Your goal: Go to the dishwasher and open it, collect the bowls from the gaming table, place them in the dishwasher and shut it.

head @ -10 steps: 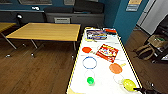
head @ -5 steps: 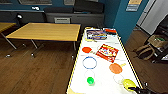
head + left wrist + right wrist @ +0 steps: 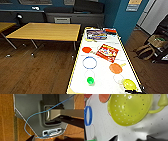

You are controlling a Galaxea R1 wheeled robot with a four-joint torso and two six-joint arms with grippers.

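We see the gaming table [image 3: 105,75], a long white surface with a yellowish edge, its long axis running away from the camera toward a teal wall. On it: two board-game boxes [image 3: 107,52] at the far half, one tilted; a red paddle [image 3: 87,49], a blue ring [image 3: 89,62], an orange paddle [image 3: 115,68], a green bowl [image 3: 90,80] and a yellow bowl [image 3: 129,84] at the near right corner. In the right wrist view the yellow bowl [image 3: 130,109] is perforated, with a handle pointing off one side. A yellow-wood table [image 3: 45,31] stands just to the left, bags [image 3: 146,51] on the floor right. Right hand: released. Left hand: we cannot tell whether clenched or released.
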